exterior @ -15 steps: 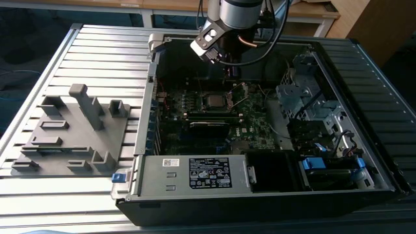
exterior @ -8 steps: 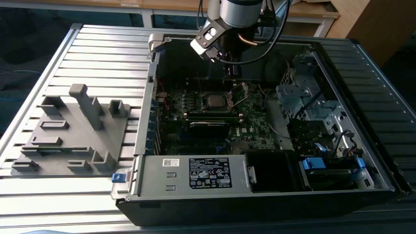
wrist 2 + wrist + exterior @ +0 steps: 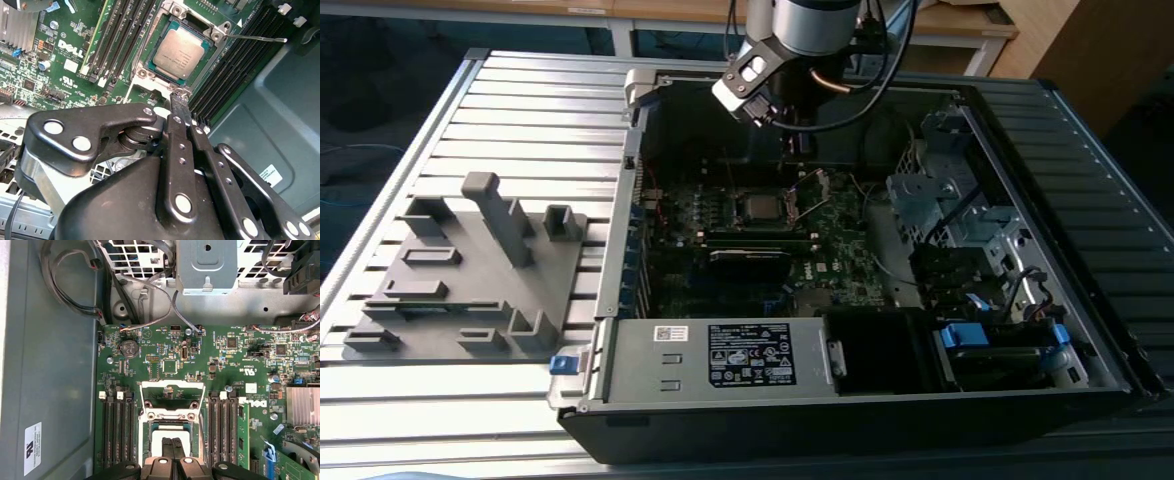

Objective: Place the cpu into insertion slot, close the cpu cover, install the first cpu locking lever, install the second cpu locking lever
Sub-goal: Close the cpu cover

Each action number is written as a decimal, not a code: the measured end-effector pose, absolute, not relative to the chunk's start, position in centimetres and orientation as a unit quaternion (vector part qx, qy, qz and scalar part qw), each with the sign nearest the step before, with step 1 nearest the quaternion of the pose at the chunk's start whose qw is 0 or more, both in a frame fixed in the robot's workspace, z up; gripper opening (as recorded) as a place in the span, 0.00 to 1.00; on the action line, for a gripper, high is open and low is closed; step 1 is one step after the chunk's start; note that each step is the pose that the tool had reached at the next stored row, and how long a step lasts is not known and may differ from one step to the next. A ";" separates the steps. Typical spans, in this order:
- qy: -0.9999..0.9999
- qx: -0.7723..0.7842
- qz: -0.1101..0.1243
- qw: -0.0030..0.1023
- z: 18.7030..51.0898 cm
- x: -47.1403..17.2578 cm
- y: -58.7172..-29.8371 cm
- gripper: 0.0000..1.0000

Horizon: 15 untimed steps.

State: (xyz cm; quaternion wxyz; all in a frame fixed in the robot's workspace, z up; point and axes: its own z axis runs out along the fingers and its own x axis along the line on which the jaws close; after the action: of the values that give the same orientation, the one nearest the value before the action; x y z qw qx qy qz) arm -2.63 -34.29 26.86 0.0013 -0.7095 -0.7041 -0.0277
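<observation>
The cpu [image 3: 176,54] lies flat in the insertion slot [image 3: 143,74] with its silver face up, and the fingers [image 3: 176,131] hang right at the slot's edge. The fingers are clenched, tips pressed together with nothing between them. Whether the tips touch the slot's rim cannot be told. In the first wrist view the closed fingers [image 3: 167,454] overlap part of the chip. The cpu cover [image 3: 172,385] is not yet closed. It is swung back on the same side of the slot as the fingers, with board parts showing through its cut-out middle. In the exterior view the cover [image 3: 817,190] stands tilted up just beside the cpu [image 3: 758,207]. A thin locking lever [image 3: 255,38] sticks out from one corner of the slot and reaches across the long black memory slots [image 3: 235,57]. These flank the socket on both sides. Around them spreads the green motherboard [image 3: 225,365], which carries a coin battery [image 3: 130,347] and a finned heat sink [image 3: 302,406]. The board sits inside an open computer case [image 3: 854,425], and the arm [image 3: 807,25] reaches down into it from above. The case lies on a slatted metal bench [image 3: 534,110]. A grey moulded fixture [image 3: 467,270] rests on the bench toward the exterior view's left, well apart from the socket.
</observation>
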 end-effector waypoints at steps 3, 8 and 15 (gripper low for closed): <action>-0.704 -0.710 -0.028 0.001 26.9 -2.6 -34.3 0.11; -0.704 -0.710 -0.028 0.001 26.9 -2.5 -34.3 0.11; -0.704 -0.710 -0.028 0.001 26.9 -2.1 -34.3 0.11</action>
State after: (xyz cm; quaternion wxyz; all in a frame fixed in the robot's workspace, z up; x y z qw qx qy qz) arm -2.07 -34.28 26.87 0.0013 -0.7095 -0.7041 -0.0277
